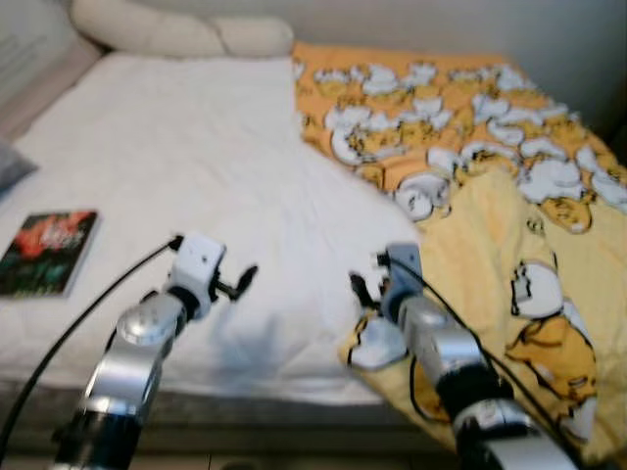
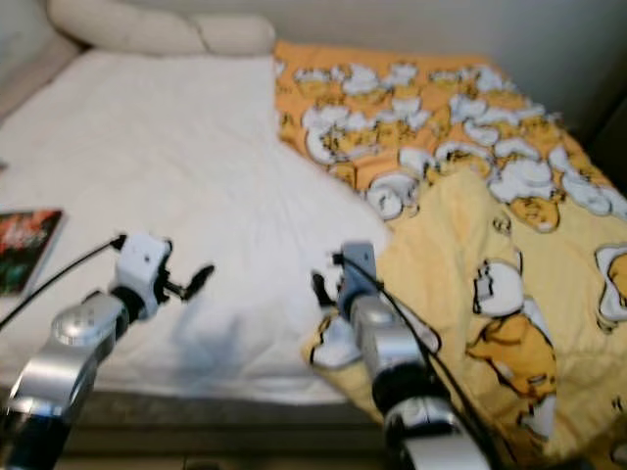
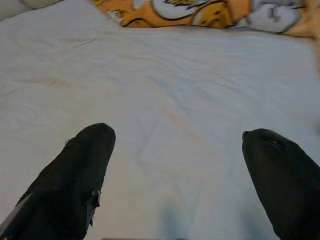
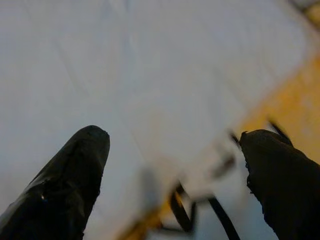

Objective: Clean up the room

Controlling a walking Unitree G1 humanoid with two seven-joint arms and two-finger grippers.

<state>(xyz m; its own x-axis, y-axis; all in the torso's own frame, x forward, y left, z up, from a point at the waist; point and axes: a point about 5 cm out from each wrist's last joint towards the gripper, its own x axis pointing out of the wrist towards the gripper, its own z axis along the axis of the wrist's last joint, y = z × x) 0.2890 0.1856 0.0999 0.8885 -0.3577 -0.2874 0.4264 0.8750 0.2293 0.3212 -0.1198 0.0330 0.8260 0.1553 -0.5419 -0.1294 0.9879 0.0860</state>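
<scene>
Left eye view: we are holding both grippers wide apart over the white bed sheet [image 1: 196, 166], left gripper [image 1: 243, 282] above bare sheet, right gripper [image 1: 361, 290] by the yellow cartoon blanket's [image 1: 509, 235] near corner.

A wide bed [image 1: 196, 176] takes up nearly all of the space ahead, dressed in a white sheet [image 1: 176, 196] creased with soft wrinkles. Cream pillows [image 1: 176, 29] lie in a row along its far end, against a pale wall [image 1: 441, 20]. A padded beige surface [image 1: 29, 59] rises beside the bed's left edge. Along the near side the mattress edge falls into shadow, with a strip of floor [image 1: 245, 460] below it. The light is soft and even, the picture slightly blurred.
</scene>
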